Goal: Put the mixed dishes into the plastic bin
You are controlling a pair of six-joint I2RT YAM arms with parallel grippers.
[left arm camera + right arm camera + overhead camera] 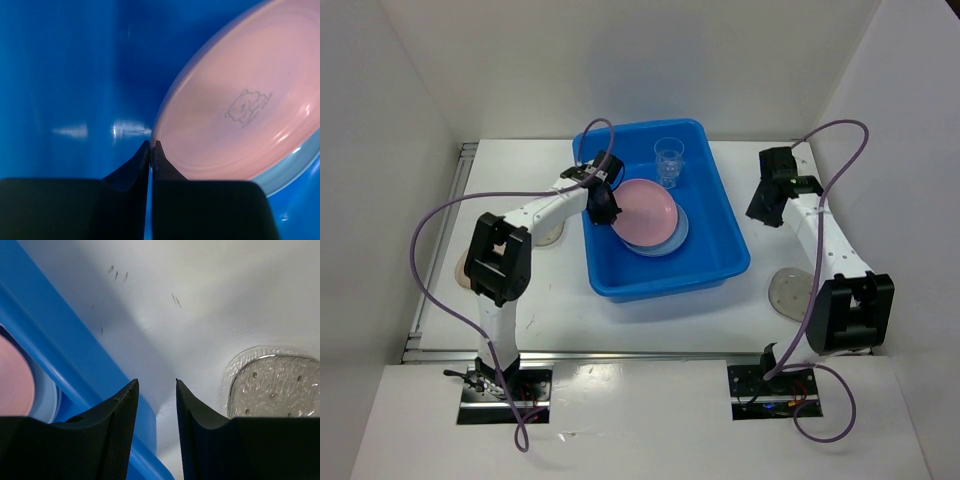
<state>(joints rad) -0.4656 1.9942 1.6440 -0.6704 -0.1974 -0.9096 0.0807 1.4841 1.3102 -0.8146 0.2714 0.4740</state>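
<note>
The blue plastic bin [665, 283] stands mid-table. Inside it a pink plate [645, 208] rests, tilted, on a light blue plate [672, 240], and a clear cup [668, 160] stands at the back. My left gripper [605, 205] is inside the bin and shut on the pink plate's left rim. The left wrist view shows the jaws pinched at the pink plate [235, 110], with the light blue plate [295, 165] beneath it. My right gripper [762, 208] is open and empty over the table, just right of the bin; the right wrist view shows it [156, 382] beside the bin rim [60, 350].
A grey speckled plate [788, 292] lies on the table right of the bin, and also shows in the right wrist view [272, 387]. A pale plate [550, 237] and a beige one [460, 272] lie left of the bin, partly hidden by my left arm. White walls enclose the table.
</note>
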